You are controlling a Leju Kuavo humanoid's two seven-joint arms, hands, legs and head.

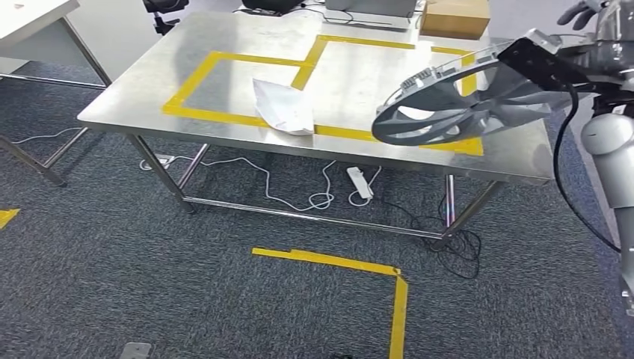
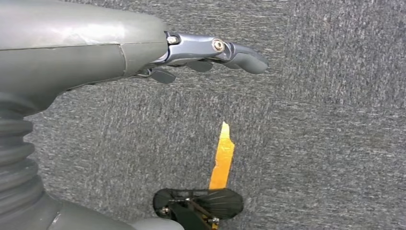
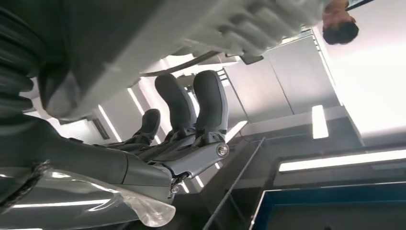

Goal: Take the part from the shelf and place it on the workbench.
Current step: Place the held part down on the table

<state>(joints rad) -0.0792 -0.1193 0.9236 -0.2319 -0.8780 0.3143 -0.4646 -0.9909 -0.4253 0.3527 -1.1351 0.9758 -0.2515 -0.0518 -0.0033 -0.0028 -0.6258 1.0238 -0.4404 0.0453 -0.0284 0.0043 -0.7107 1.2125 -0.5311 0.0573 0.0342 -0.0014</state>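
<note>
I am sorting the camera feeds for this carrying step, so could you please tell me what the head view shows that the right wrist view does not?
Head view alone: the steel workbench marked with yellow tape, a crumpled white sheet lying on it, a cardboard box at its far edge, and the part's whole spoked ring over the near right corner.

Right wrist view alone: ceiling lights and a person's head beyond the right hand.

Shared: the grey part, held by the right hand.
</note>
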